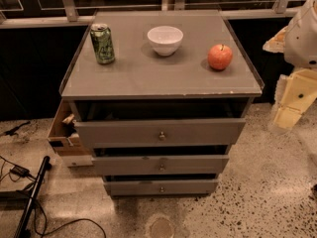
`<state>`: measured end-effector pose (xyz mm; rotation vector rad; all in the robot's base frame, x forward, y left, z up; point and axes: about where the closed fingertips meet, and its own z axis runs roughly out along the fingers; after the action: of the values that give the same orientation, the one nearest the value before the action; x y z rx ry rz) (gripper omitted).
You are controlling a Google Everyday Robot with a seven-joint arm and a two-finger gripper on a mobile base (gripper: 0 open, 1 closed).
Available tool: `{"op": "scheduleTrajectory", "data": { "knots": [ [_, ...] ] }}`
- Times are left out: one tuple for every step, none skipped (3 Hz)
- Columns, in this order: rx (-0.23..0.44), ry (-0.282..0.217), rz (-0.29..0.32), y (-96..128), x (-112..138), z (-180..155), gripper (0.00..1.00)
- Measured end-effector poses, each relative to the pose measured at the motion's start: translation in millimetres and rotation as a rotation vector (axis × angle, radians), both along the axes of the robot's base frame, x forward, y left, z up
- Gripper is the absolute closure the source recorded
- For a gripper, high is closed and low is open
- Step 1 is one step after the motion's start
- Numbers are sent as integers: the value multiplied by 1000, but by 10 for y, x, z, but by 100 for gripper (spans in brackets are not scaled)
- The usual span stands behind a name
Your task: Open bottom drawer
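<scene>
The bottom drawer is the lowest and narrowest of three grey drawer fronts on a grey cabinet. It has a small round metal knob. A thin dark gap shows above its front. The middle drawer and the widest top drawer stick out further above it. My gripper, yellowish under the white arm, hangs at the right edge of the view. It is to the right of the cabinet, apart from it and well above the bottom drawer.
A green can, a white bowl and a red apple stand on the cabinet top. A cardboard box leans against the cabinet's left side. A black pole and cables lie on the floor at left.
</scene>
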<state>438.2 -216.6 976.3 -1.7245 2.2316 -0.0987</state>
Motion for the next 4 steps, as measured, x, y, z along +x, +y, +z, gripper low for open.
{"op": "scheduleTrajectory", "data": {
  "knots": [
    [0,0,0,0,0,0,0],
    [0,0,0,0,0,0,19],
    [50,3,1,120,52,-376,50],
    [129,27,2,308,158,-1054,73]
  ]
}}
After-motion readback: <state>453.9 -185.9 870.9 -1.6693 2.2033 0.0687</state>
